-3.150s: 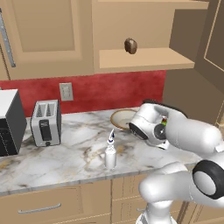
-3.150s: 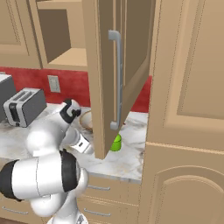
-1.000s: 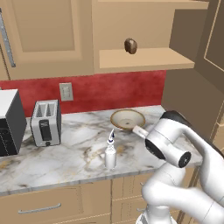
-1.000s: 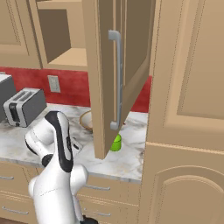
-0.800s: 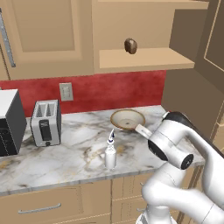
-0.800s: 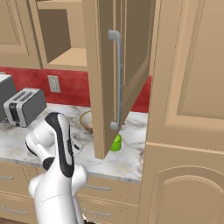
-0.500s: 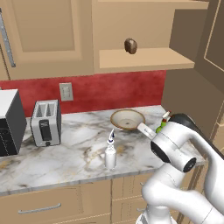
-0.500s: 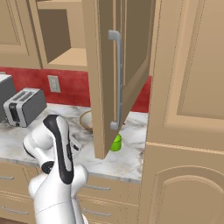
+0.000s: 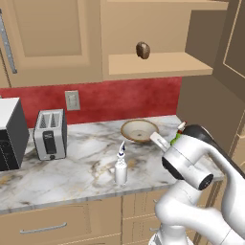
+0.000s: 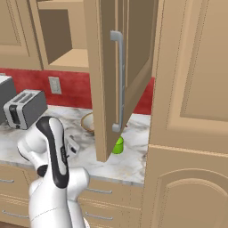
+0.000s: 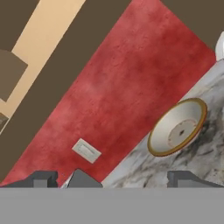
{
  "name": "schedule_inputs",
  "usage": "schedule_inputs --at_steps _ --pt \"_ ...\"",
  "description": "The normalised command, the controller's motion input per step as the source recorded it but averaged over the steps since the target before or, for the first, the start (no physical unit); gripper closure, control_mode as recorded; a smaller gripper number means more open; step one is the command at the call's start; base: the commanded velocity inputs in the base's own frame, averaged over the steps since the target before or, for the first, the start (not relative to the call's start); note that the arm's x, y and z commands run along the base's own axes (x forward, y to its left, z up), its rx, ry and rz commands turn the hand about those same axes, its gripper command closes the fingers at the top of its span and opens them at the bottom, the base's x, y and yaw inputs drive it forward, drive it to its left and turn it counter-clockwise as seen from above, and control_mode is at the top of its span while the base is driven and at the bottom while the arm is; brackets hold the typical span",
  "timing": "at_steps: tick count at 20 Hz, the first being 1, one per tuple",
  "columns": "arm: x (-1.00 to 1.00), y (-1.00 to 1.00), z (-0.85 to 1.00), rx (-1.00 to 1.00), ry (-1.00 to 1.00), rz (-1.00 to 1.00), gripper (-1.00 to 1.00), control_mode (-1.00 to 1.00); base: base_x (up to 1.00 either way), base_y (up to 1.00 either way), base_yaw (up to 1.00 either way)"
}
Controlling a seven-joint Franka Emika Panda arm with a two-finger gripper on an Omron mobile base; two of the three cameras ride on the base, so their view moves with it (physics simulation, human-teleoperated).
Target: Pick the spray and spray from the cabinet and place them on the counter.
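Observation:
The white spray [image 9: 121, 167] stands upright on the marble counter [image 9: 72, 165], near its front edge. The green spray [image 9: 177, 136] stands farther right, mostly hidden by my arm; in the right base view the green spray [image 10: 118, 145] shows under the open cabinet door [image 10: 107, 67]. The cabinet shelf [image 9: 158, 64] holds a brown lump [image 9: 142, 50]. My gripper [image 11: 114, 179] is open, its fingertips [image 11: 43, 178] wide apart with nothing between them. It hangs low over the counter between the bowl and the green spray, facing the red wall.
A tan bowl [image 9: 139, 130] sits at the back of the counter, also seen as the bowl [image 11: 177, 128]. A toaster [image 9: 50, 134] and a microwave [image 9: 9, 135] stand at the left. A wall outlet [image 9: 72, 100] is above the toaster. The door's bar handle [image 10: 119, 80] juts out.
My arm has folded and drifted right, so the green spray's top now shows beside it. Both sprays stand still on the counter. The gripper has stayed open.

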Motion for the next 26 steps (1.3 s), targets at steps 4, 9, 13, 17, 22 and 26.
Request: schedule_inputs --at_steps 4,9,13,17,22,26 --pt "-0.24 -0.08 0.56 0.01 0.16 -0.07 -1.0 -1.0 0.0 0.0 0.0" --pt "-0.18 -0.08 0.48 0.02 0.18 -0.06 -1.0 -1.0 0.0 0.0 0.0" --pt "-0.13 -0.11 0.3 0.02 0.18 -0.05 -1.0 -1.0 0.0 0.0 0.0" --pt "-0.24 -0.24 0.23 0.01 0.24 -0.09 -1.0 -1.0 0.0 0.0 0.0" --pt "-0.26 -0.39 0.12 0.0 0.31 -0.14 -1.0 -1.0 0.0 0.0 0.0" --pt "-0.23 -0.4 0.25 0.02 0.25 -0.2 -1.0 -1.0 0.0 0.0 0.0"
